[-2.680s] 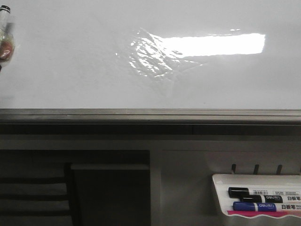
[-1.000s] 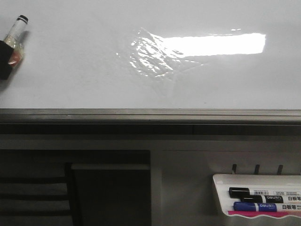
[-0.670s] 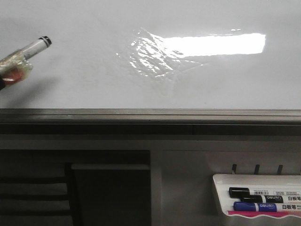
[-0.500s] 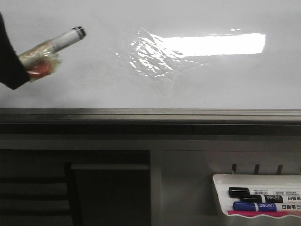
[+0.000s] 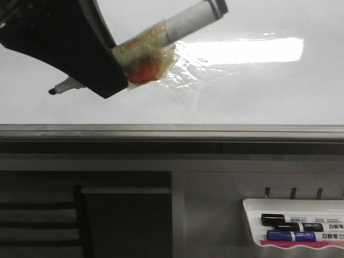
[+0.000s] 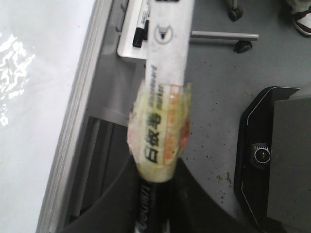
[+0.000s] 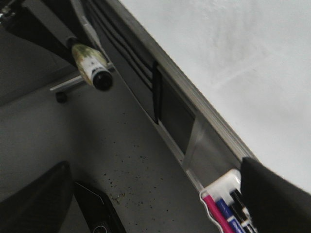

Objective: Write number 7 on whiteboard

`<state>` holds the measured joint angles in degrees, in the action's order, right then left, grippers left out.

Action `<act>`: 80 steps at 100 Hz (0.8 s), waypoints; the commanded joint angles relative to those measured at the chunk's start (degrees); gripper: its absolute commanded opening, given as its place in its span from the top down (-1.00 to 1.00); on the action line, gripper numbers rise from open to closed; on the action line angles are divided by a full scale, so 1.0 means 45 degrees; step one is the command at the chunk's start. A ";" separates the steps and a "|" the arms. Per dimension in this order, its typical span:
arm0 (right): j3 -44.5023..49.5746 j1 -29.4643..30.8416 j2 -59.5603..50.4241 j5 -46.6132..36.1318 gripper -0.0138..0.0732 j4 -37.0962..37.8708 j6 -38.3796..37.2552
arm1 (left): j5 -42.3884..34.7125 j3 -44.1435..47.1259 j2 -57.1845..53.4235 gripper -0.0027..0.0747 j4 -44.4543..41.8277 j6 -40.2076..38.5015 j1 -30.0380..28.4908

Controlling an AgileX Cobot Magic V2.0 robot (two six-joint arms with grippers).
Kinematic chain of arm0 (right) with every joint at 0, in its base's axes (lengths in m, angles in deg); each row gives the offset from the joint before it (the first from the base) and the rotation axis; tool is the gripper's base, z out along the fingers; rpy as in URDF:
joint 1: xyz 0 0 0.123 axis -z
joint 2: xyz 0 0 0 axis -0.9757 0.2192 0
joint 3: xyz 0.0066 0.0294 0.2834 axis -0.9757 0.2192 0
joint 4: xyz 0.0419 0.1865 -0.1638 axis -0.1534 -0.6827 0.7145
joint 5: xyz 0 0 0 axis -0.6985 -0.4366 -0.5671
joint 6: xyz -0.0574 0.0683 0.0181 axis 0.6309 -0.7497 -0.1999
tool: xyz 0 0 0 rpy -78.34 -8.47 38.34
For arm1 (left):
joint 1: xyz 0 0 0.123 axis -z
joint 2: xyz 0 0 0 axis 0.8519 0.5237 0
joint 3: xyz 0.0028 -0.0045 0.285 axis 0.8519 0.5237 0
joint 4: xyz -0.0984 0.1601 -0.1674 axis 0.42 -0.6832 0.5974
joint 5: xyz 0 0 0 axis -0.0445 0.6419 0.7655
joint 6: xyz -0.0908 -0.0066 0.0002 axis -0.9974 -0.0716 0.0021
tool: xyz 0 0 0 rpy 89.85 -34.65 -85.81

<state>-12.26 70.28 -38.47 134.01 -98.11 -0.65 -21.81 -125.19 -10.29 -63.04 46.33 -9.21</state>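
At the upper left of the front view, toward ten o'clock, the left gripper (image 5: 80,70) is a dark mass in front of the whiteboard (image 5: 258,91); its fingers are clenched on a marker (image 5: 177,24) wrapped in yellowish tape; the capless black tip pokes out at nine o'clock beside the dark body and lies close to the white surface, though contact cannot be judged; the marker's grey barrel slants up toward one o'clock, ending in a black band; no stroke of the number 7 shows on the board; a bright rectangular reflection (image 5: 252,51) and wrinkled film (image 5: 183,75) lie at about one o'clock from the board's centre; the grey metal edge (image 5: 172,130) runs along the board's lower side; below it, at five o'clock, a small white tray (image 5: 252,215) holds a black marker (image 5: 290,220) and a blue marker (image 5: 293,235); in the left wrist view the taped barrel (image 6: 163,121) rises from between the fingers; the right gripper appears only as dark shapes in its own wrist view (image 7: 272,194), and whether its fingers are released or clenched I cannot tell.
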 commanded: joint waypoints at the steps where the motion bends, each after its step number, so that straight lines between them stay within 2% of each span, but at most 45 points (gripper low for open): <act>1: -0.0524 -0.0556 0.0447 -0.0606 -0.70 -0.1104 0.1246 | -0.0739 -0.0425 -0.0335 0.98 0.0233 0.0180 0.0310; 24: -0.1567 -0.3006 0.2140 -0.1256 -0.32 -0.0804 0.1755 | -0.0764 -0.0425 -0.0335 0.98 0.0233 0.0180 0.0359; 46: -0.2099 -0.5068 0.3752 -0.2834 -0.25 -0.0074 0.1755 | -0.0764 -0.0425 -0.0335 0.98 0.0233 0.0180 0.0359; 63: -0.2200 -0.5554 0.4561 -0.3216 -0.23 0.0037 0.1755 | -0.0764 -0.0425 -0.0335 0.98 0.0233 0.0180 0.0359; 80: -0.2200 -0.5554 0.4725 -0.3248 0.02 0.0014 0.1755 | -0.0781 -0.0425 -0.0335 0.98 0.0233 0.0180 0.0359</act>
<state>-20.19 45.28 -16.13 121.31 -96.15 6.39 -22.39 -125.19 -10.29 -63.04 47.14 -7.98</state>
